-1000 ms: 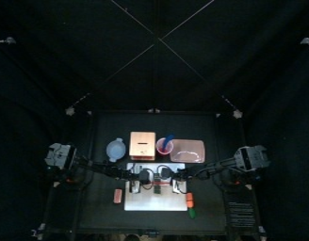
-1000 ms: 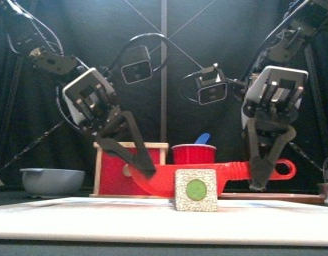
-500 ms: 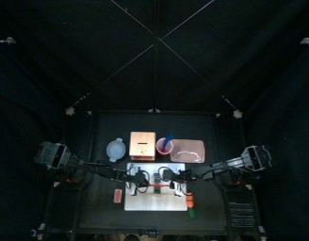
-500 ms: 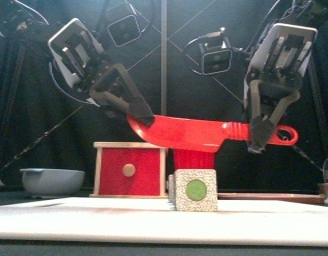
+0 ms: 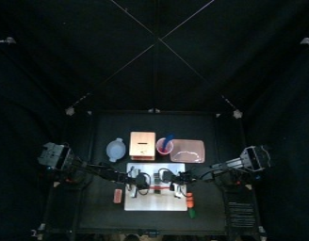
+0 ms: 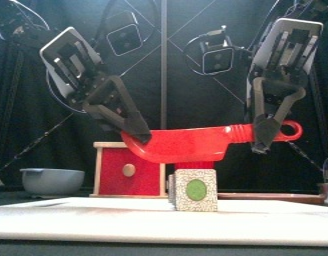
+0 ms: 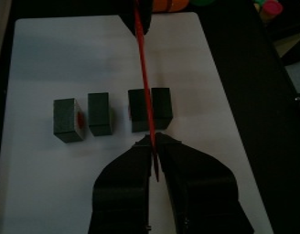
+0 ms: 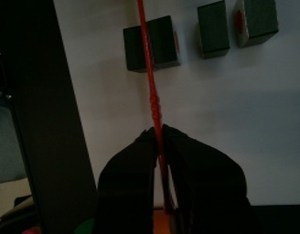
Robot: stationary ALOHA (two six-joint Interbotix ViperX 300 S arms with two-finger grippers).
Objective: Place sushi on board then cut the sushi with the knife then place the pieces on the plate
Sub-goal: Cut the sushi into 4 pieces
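Observation:
A red toy knife (image 6: 194, 143) hangs level above the white board (image 6: 73, 204), held at both ends. My left gripper (image 6: 136, 141) is shut on its blade end, which sits a little lower. My right gripper (image 6: 264, 137) is shut on the handle end. Below the knife the sushi (image 6: 195, 190) stands on the board. In the left wrist view it shows as three dark blocks: a large one (image 7: 153, 108) under the knife's edge (image 7: 142, 64) and two slices (image 7: 100, 112) (image 7: 69, 119) standing apart. The right wrist view shows the same blocks (image 8: 154, 44) beside the knife (image 8: 147, 64).
Behind the board stand the wooden box with a red drawer (image 6: 127, 168), the blue-grey bowl (image 6: 53, 181), the red cup (image 5: 165, 146) and the pink tray (image 5: 190, 148). An orange toy (image 5: 118, 195) and a green toy (image 5: 191, 200) lie by the board's right front corner.
Both grippers lifted the knife from just above the board to just above the sushi. Since half a second ago it has come down slightly, the blade end dipping lower.

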